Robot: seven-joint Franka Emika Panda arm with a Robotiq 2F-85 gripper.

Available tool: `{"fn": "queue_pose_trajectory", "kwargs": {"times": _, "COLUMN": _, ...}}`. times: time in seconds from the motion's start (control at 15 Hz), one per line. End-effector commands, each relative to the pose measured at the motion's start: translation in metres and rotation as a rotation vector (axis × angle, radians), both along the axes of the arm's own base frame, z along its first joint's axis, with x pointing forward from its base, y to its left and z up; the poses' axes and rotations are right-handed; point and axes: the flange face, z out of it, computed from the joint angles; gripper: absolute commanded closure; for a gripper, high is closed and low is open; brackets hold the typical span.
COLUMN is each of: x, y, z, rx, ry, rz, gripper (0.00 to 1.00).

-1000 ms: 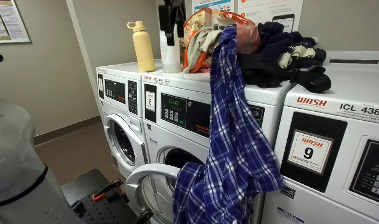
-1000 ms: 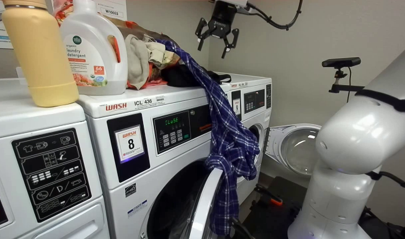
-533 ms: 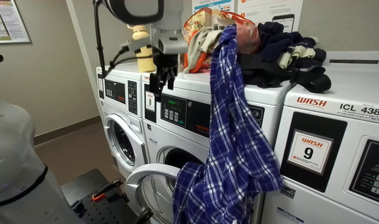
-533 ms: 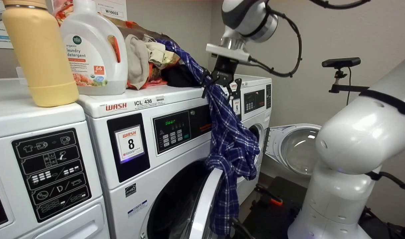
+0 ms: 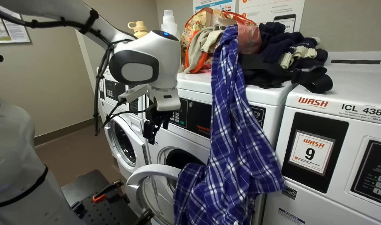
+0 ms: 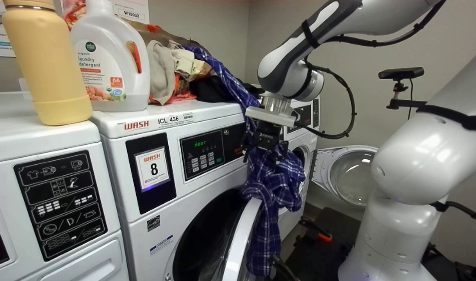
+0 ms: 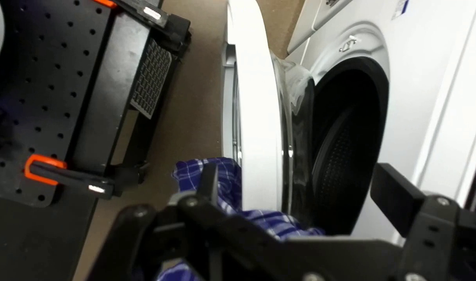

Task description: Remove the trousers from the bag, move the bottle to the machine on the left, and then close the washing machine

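Blue plaid trousers (image 5: pixel 240 140) hang from the floral bag (image 5: pixel 251 39) on washing machine 8 (image 6: pixel 140 242) down its front. Their lower part drapes over the edge of its open door (image 6: pixel 241 238). My gripper (image 5: pixel 156 132) is open and empty in front of the machine. In an exterior view the gripper (image 6: pixel 261 160) overlaps the trousers. In the wrist view the jaws (image 7: pixel 300 191) are wide apart above the door (image 7: pixel 259 117), with trousers (image 7: pixel 273 222) behind the left finger. A yellow bottle (image 6: pixel 50 66) stands upright on the left machine, mostly hidden by the arm in an exterior view (image 5: pixel 138 28).
A white detergent jug (image 6: pixel 113 66) stands between bottle and bag. Dark clothes (image 5: pixel 278 43) and a black strap (image 5: pixel 315 79) lie right of the bag. The left machine's door (image 5: pixel 123 142) and machine 9's open door (image 6: pixel 349 177) show. A black cart (image 5: pixel 99 206) with clamps stands below.
The arm and gripper have come down from above the machine tops to the front of machine 8, near the open door. The gripper stays open. Trousers, bag and bottle have not moved.
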Motion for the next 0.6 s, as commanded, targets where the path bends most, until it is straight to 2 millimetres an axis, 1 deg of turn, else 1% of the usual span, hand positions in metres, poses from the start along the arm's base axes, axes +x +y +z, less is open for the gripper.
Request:
{"fn": "queue_pose_trajectory", "kwargs": {"times": 0.0, "x": -0.002, "y": 0.000, "z": -0.029, "rx": 0.017, "ry": 0.061, "rz": -0.003, "gripper": 0.00}}
{"fn": "queue_pose_trajectory", "kwargs": {"times": 0.13, "x": -0.004, "y": 0.000, "z": -0.044, "rx": 0.016, "ry": 0.100, "rz": -0.004, "gripper": 0.00}}
{"fn": "queue_pose_trajectory", "kwargs": {"times": 0.53, "x": -0.010, "y": -0.006, "z": -0.099, "rx": 0.027, "ry": 0.203, "rz": -0.017, "gripper": 0.00}}
